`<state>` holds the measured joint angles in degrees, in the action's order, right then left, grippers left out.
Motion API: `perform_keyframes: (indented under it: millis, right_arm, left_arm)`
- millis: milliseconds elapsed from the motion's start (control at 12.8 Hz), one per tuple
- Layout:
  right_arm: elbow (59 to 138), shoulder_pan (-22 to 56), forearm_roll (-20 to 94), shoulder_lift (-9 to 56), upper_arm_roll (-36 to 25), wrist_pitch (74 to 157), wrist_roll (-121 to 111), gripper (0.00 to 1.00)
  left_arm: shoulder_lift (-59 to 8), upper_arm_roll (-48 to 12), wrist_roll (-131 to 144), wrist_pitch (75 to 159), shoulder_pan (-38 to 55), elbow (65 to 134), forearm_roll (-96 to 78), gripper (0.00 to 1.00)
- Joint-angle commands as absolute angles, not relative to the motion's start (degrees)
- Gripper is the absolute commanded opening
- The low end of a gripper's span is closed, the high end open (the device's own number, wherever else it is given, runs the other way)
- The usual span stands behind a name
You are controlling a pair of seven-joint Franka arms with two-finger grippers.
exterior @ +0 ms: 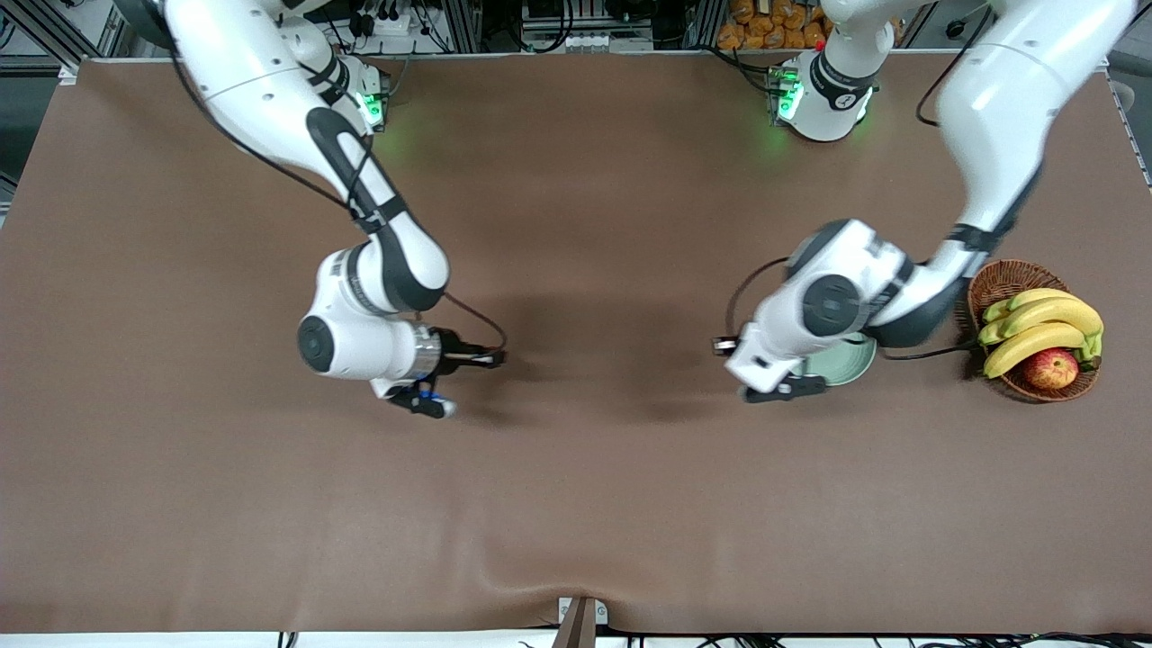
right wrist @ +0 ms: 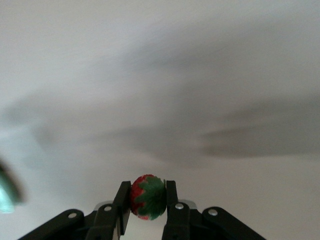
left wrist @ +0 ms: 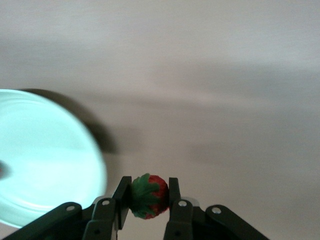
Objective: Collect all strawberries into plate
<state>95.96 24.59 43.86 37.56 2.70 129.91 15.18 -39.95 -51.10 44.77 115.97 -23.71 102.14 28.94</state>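
Observation:
My left gripper (exterior: 796, 389) is shut on a small red strawberry (left wrist: 149, 196) with a green cap, held between its fingers (left wrist: 121, 196) above the brown table, just beside the plate. The pale mint-green plate (exterior: 855, 362) lies mostly hidden under the left arm in the front view. Its glossy inside shows a small dark thing at the left edge of the left wrist view (left wrist: 40, 165). My right gripper (exterior: 427, 403) is shut on a second strawberry (right wrist: 148, 197) over bare table toward the right arm's end. A third strawberry is out of view.
A brown wicker basket (exterior: 999, 279) with bananas (exterior: 1044, 328) and a red-yellow apple (exterior: 1051, 367) stands beside the plate, at the left arm's end of the table. The brown cloth (exterior: 576, 504) shows a fold near the front edge.

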Motion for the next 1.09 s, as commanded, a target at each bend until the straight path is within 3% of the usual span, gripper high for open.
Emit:
perform_keyframes:
  millis: [0,78,156,234,312,390,623,701,779,1013]
  right_arm:
    - [95.19,31.44,52.53,40.68,2.11,137.34,16.17,0.00]
    - [94.75,33.55,54.39,41.65,2.11,139.81,16.17,0.00]
    - [93.70,35.58,56.06,42.70,2.11,141.83,16.17,0.00]
    - [92.47,37.07,57.55,44.02,2.11,143.25,16.17,0.00]
    - [90.55,38.48,58.44,45.34,2.11,144.13,16.17,0.00]
    - [88.79,39.54,59.23,46.31,2.11,144.49,16.17,0.00]
    - [86.14,40.86,61.43,47.81,2.11,146.85,16.17,0.00]
    - [86.05,41.30,61.44,48.07,2.11,148.17,16.17,0.06]
    - [86.13,41.31,61.44,48.16,2.11,148.10,16.17,0.20]
    - [87.97,39.21,61.00,47.20,1.85,147.66,15.55,0.84]
  left_arm:
    - [-37.97,-52.03,43.51,116.28,-28.89,108.70,36.26,0.00]
    - [-38.23,-52.03,43.51,116.80,-30.48,110.11,39.43,0.02]
    - [-38.32,-51.94,43.42,116.81,-31.46,110.56,41.03,0.14]
    - [-38.41,-51.86,43.33,116.81,-31.99,110.83,41.39,0.35]
    - [-38.32,-51.86,42.81,116.81,-32.25,110.92,41.40,0.64]
    - [-38.23,-51.86,42.63,116.72,-32.26,110.83,41.40,1.00]
    - [-38.14,-52.99,43.67,116.72,-31.65,110.39,40.44,1.00]
    - [-38.41,-53.96,44.46,116.72,-30.68,109.78,39.12,1.00]
    - [-38.76,-53.96,46.39,116.81,-28.32,108.30,37.37,1.00]
    - [-40.60,-53.79,55.43,116.81,-19.80,102.94,33.06,1.00]
